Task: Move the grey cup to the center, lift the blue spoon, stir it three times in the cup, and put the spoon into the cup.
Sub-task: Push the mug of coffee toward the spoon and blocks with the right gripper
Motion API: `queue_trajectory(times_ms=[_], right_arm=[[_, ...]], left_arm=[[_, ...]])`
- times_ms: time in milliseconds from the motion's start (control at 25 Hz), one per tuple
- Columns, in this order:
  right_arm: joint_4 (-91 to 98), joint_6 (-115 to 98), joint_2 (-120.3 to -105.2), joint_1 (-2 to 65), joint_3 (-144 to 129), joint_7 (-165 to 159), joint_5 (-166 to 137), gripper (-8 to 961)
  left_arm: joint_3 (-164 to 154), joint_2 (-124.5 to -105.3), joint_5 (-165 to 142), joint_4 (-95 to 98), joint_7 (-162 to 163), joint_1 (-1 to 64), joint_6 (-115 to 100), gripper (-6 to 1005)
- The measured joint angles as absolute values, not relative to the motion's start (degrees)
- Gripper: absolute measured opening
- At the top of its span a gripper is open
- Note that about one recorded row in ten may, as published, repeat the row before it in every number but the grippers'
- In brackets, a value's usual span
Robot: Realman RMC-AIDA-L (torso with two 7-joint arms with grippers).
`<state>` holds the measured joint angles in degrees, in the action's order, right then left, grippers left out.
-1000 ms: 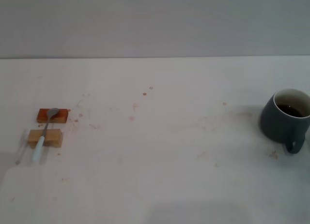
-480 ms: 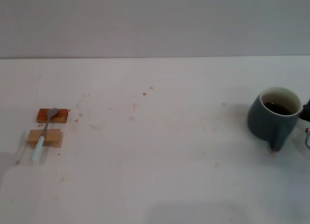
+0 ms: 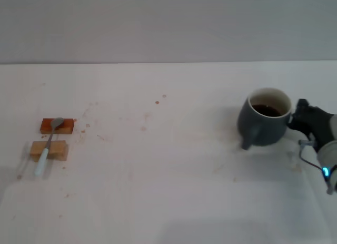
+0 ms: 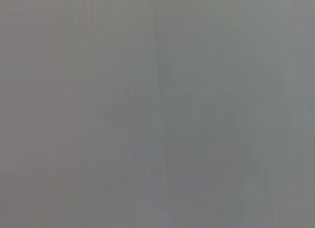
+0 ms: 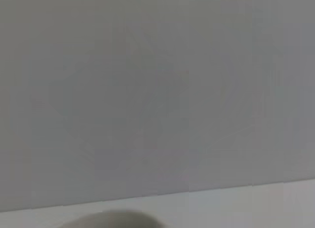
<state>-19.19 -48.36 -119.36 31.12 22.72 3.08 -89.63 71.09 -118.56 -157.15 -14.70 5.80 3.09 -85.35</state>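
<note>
The round grey cup [image 3: 264,117] has slid toward the middle. The right gripper [image 3: 304,119] touches its side; it does not pinch it. The thin blue spoon [image 3: 48,145] lies across two blocks [image 3: 52,139].

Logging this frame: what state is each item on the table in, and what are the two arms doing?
grey cup: upright, dark liquid inside, right of centre, handle toward the front left.
blue spoon: lying across two wooden blocks, untouched.
right gripper: against the cup's right side; not gripping it.
left gripper: out of view.
table: white, with small brown specks.
</note>
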Motion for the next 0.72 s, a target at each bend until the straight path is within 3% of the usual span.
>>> queue_trajectory(times_ms=[720], right_arm=[[-24.91,-44.76,-119.44,32.43,22.67,3.07,-96.6,-2]], left_arm=[[70.92,-118.56,-157.15,-14.5,5.8,2.78,-85.34,807]])
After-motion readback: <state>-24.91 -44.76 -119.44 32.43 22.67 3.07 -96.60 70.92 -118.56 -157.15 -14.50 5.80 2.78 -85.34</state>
